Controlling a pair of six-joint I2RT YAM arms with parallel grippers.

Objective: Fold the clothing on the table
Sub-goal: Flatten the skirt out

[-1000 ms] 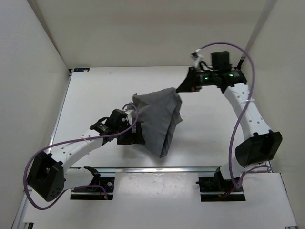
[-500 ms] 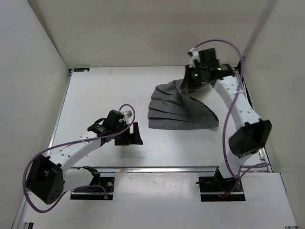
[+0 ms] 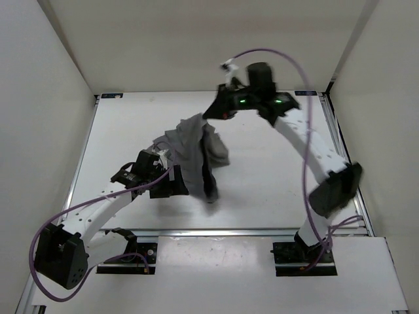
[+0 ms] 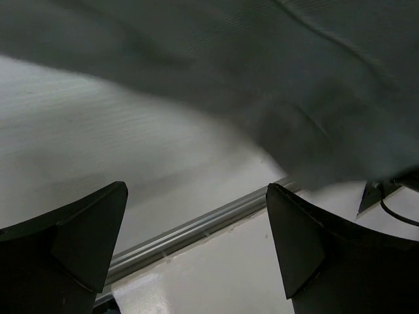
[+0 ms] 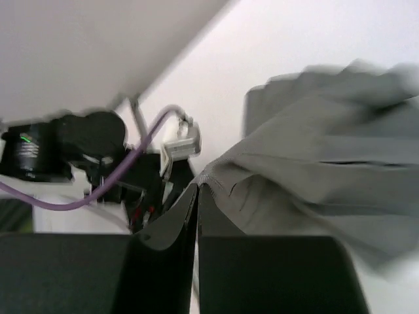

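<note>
White walls (image 3: 59,52) on three sides of the table (image 3: 124,131), metal rail (image 3: 216,230) along its near edge. Right arm: rises from base at near right, elbow out toward right wall, forearm swung back across far half of table, wrist turned to the left. Right gripper (image 3: 211,115): raised above table, fingers pressed together, pinching an edge of the clothing (image 3: 191,149); hem seen caught between the fingertips in right wrist view. Left arm: stretched low from base at near left toward table centre, forearm slanting up to the right. Left gripper (image 3: 171,186): fingers spread wide, nothing between them, set low just beside and partly in front of the hanging fabric. In left wrist view, blurred grey cloth crosses above both spread fingers; whether touching, cannot tell. Clothing: dark grey, bunched, suspended from its pinched far corner, hanging over the middle of the table, left of centre. Long axis: from far end at right gripper toward near edge, lower tip pointing at near rail. Lower part motion-blurred; contact with table cannot be told.
</note>
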